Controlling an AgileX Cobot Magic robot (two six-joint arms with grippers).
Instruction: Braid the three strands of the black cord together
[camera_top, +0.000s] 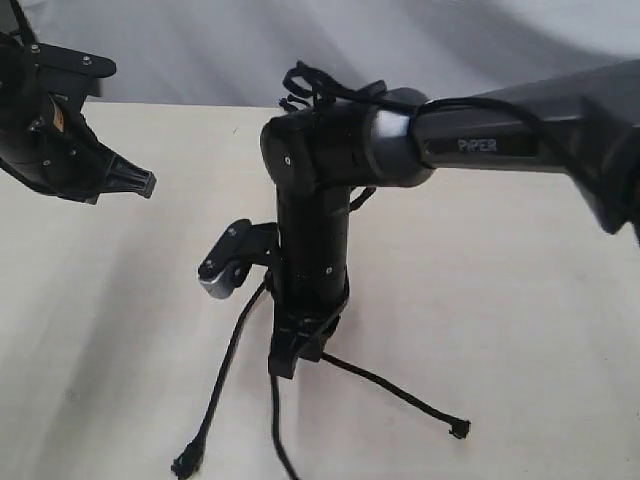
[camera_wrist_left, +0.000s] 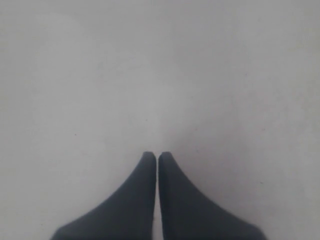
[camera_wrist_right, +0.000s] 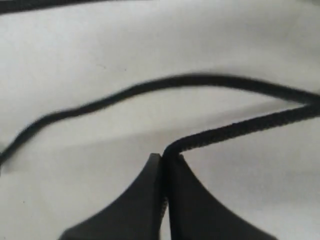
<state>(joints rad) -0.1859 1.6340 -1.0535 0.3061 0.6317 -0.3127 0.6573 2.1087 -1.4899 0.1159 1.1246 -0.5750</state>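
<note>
Three strands of the black cord fan out on the pale table below my right arm. One runs down-left to a frayed end (camera_top: 187, 463), one runs straight down (camera_top: 279, 432), and one runs right to a small knot (camera_top: 459, 429). My right gripper (camera_top: 286, 366) points down at the table and is shut on one strand (camera_wrist_right: 240, 127), which leaves its tips (camera_wrist_right: 164, 156) sideways. A second strand (camera_wrist_right: 150, 87) curves past just beyond. The right arm hides where the strands join. My left gripper (camera_top: 150, 183) hovers far to the left, shut (camera_wrist_left: 158, 155) on nothing.
The right arm's forearm (camera_top: 500, 140) reaches across the middle from the right, with its wrist camera (camera_top: 225, 265) sticking out to the left. The table's far edge (camera_top: 180, 103) meets a grey backdrop. Bare tabletop (camera_wrist_left: 150, 75) lies under the left gripper.
</note>
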